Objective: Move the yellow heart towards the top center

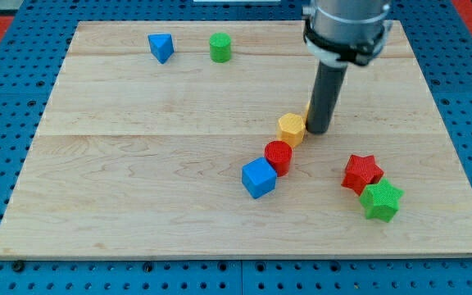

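Note:
My tip (318, 131) rests on the board right of centre, against the right side of a yellow hexagon block (291, 129). A small yellow sliver (308, 109) shows at the rod's left edge, just above the hexagon. It appears to be the yellow heart, almost wholly hidden behind the rod. Its shape cannot be made out.
A red cylinder (279, 156) and a blue cube (258, 177) lie in a diagonal line below-left of the hexagon. A red star (361, 172) and a green star (381, 201) sit at lower right. A blue triangle (161, 47) and a green cylinder (220, 47) sit at top left.

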